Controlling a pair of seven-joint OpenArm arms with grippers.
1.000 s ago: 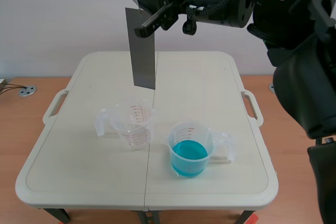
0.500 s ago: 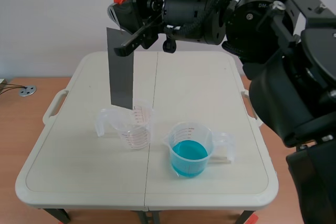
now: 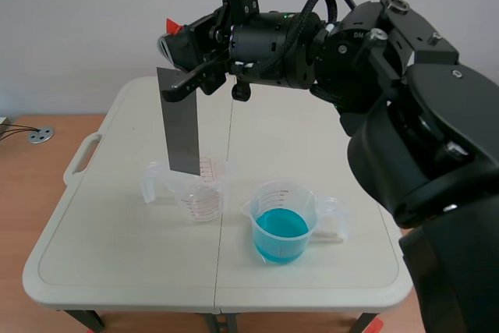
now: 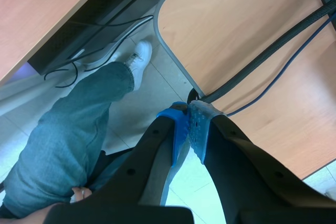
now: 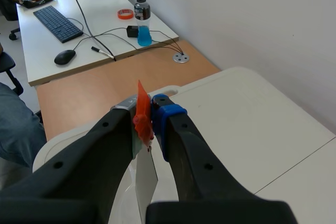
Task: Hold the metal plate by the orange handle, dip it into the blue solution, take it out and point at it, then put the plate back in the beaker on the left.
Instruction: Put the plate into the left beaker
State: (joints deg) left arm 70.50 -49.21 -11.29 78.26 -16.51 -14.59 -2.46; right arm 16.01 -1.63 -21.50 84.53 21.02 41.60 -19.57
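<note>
Right fingers (image 5: 156, 115): clamped on the orange handle (image 5: 140, 103), one pad on each face. Grip looks square.

Metal plate (image 3: 182, 122): hangs straight down from the handle, dull grey. No blue film or drops that I can make out on it.

Plate's lower edge sits at rim level of the clear beaker (image 3: 201, 193) on the left, the one with red markings. Cannot tell whether the edge is inside the rim or just above it. That beaker looks empty.

Second beaker (image 3: 282, 193) stands well to the right of the plate, nearer the robot, with the blue solution (image 3: 281, 228) in its lower part. Plate is nowhere near it.

Both beakers stand upright on the pale bench (image 3: 312, 130).

Left fingers (image 4: 188, 129): pressed together on nothing, off the bench, aimed at the floor. A person's leg (image 4: 68, 140) is in the background there.

Progress, as a judgement: hold on the handle is made. The pictures cannot settle whether dipping and pointing are done. If done, only lowering into the left beaker and letting go remain; if not, everything past the grasp is outstanding.
</note>
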